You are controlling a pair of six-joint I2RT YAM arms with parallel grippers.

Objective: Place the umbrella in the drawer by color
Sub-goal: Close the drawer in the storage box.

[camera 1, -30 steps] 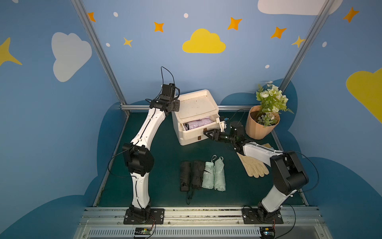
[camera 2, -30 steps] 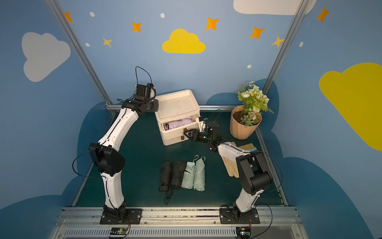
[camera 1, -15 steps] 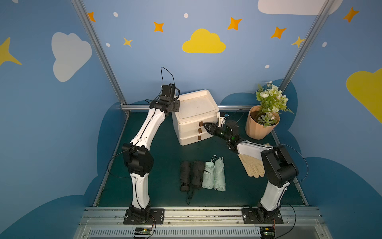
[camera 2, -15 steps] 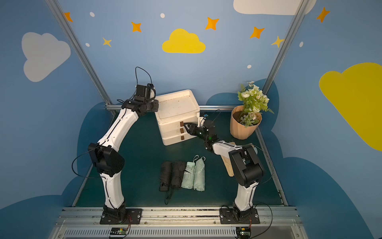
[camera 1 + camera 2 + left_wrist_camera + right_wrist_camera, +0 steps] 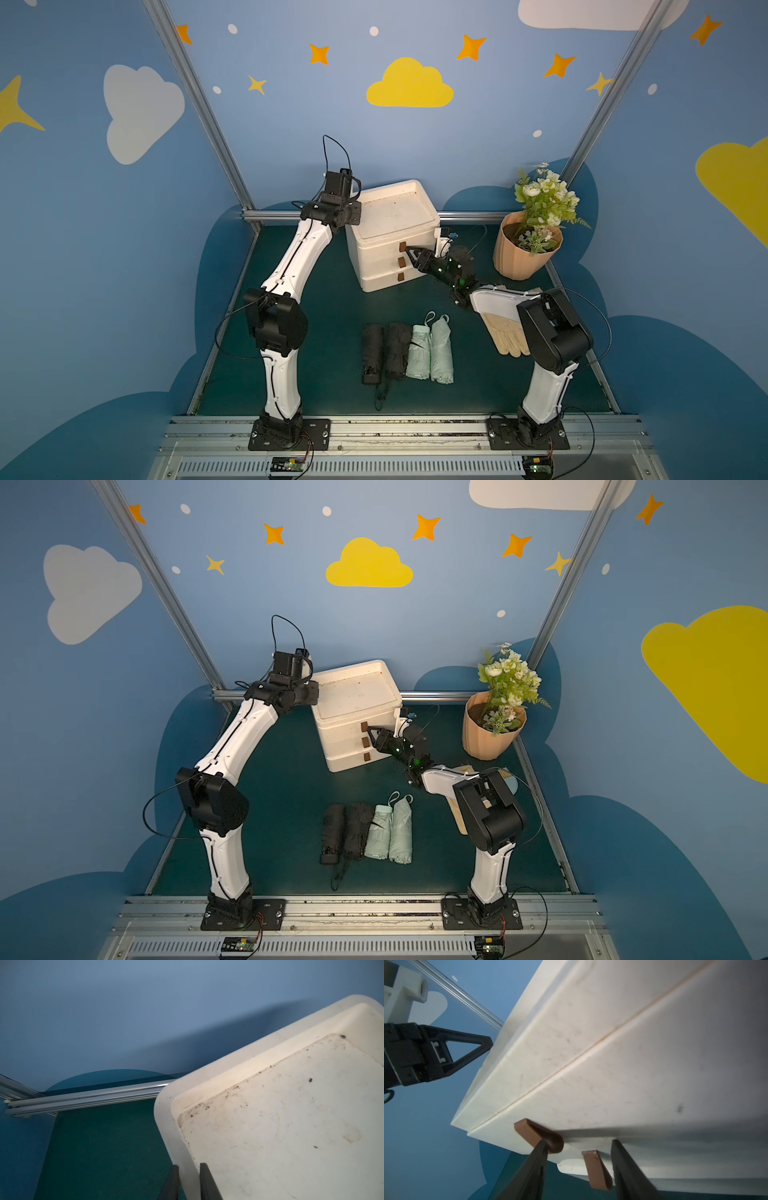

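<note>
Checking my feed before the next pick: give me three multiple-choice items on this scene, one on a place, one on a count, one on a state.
1. Where do the folded umbrellas lie?
A. on top of the drawer unit
B. in the flower pot
C. on the mat in front of the drawer unit

2. How many mint-green umbrellas are there?
A. one
B. two
C. three

3. How do the drawers stand?
A. all three shut
B. top one pulled out
C. bottom one pulled out

Key:
1 C, since they lie in a row on the mat, nearer the arm bases than the unit.
2 B, since two pale green rolls lie side by side next to two black ones.
3 A, since the three brown handles line up on a flush front.
</note>
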